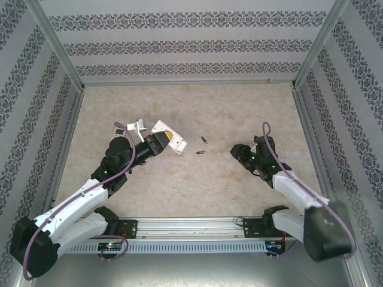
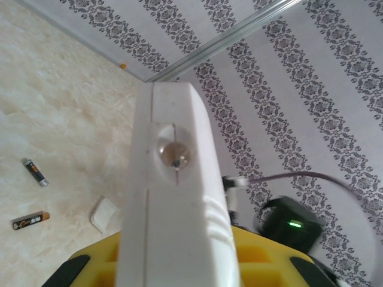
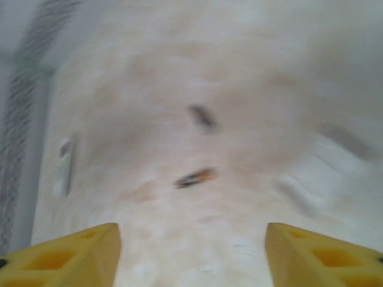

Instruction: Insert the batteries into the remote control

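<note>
Top external view: left gripper (image 1: 159,143) pinching white remote (image 1: 169,135), a smooth glossy plastic slab with rounded edges. Far battery (image 1: 204,140) and near battery (image 1: 200,153), slim dark cylinders with coppery ends, lie loose on pale marbled table (image 1: 179,191). Right gripper (image 3: 191,254) spread, empty, near them. Loading apparently still ahead.

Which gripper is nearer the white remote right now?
Left. The left gripper has its jaws shut on the remote; the right gripper sits apart to its right, beyond two loose batteries.
</note>
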Available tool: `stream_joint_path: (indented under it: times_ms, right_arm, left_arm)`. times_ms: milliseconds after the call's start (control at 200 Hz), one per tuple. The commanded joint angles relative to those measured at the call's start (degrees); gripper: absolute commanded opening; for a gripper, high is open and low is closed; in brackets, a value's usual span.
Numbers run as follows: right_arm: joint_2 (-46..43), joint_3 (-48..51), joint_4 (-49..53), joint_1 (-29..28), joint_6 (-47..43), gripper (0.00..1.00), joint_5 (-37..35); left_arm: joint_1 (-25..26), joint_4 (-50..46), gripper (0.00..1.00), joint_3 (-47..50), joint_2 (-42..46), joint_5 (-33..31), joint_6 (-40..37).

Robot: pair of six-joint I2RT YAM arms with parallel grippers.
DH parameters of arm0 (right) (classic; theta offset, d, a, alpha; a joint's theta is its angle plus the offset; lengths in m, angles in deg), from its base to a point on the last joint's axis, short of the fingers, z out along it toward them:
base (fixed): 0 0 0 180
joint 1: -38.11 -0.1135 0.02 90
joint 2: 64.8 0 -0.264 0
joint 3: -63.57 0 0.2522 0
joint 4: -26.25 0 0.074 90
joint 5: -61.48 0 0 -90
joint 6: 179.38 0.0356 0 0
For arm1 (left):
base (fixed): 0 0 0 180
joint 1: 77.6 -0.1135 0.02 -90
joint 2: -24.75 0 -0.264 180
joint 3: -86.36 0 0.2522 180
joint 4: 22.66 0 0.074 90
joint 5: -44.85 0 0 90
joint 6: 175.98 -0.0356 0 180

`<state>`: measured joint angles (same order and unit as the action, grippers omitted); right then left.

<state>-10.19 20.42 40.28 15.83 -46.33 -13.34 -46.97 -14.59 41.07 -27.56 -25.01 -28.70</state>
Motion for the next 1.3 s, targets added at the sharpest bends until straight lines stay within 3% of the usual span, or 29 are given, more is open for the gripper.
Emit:
stream_joint_path:
  times_ms: [0,140,275,345,475,585,774,814,899,954,1119,1199,1294]
  right_arm:
    - [-4.4,-6.5,-2.0,-12.4,-21.5,0.82,-5.3]
    - [1.5,-15.7,1.2,-26.2,-40.7,0.96,-9.2]
    - [10.1,-22.7,1.6,-27.5,-43.3,0.98,-10.9]
    - [13.4,-24.8,0.7,-27.5,-44.8,0.96,-8.0]
    - [18.7,-27.9,1.2,-27.6,-46.4,0.88,0.4]
    - [21.1,-29.2,2.5,-27.9,-47.1,0.8,2.4]
    - [20.7,-29.1,3.0,-28.0,-48.6,0.42,-0.8]
    - [20.2,-28.6,3.5,-28.0,-50.4,0.38,-1.4]
    - [18.5,-27.5,7.1,-28.0,-58.2,0.32,-2.3]
    - [17.3,-26.4,10.9,-27.8,-64.8,0.35,-3.4]
    - [20.6,-24.9,30.2,-27.2,-84.8,0.38,-4.7]
    - [24.4,-25.0,34.7,-28.1,-87.9,0.37,-3.0]
    - [30.1,-25.5,33.0,-29.1,-86.5,0.38,-2.7]
  left_arm:
    - [-0.3,2.5,0.1,0.3,-0.2,0.9,-0.5]
    - [-0.1,3.2,0.1,0.1,-1.3,2.1,-0.3]
    - [0.0,4.3,0.1,0.2,-1.4,3.5,0.2]
    - [0.0,3.9,0.09,0.2,-1.0,3.7,0.1]
    - [0.0,2.9,0.1,0.2,-0.2,3.1,0.8]
    - [0.0,3.3,0.1,0.0,-0.3,3.6,1.4]
    - [0.0,3.0,0.11,0.1,-0.2,3.8,1.2]
    - [0.0,2.6,0.22,0.3,0.2,3.6,0.9]
    - [-0.3,-2.3,0.7,-0.2,3.1,2.0,-2.0]
    - [-0.3,-10.6,0.84,-1.8,7.0,-1.9,-6.1]
    - [-0.5,-40.9,0.92,-7.9,17.7,-19.6,-18.3]
    - [-0.5,-48.1,0.95,-8.8,19.9,-21.5,-22.8]
    - [-0.5,-49.2,0.98,-6.7,22.1,-19.9,-23.7]
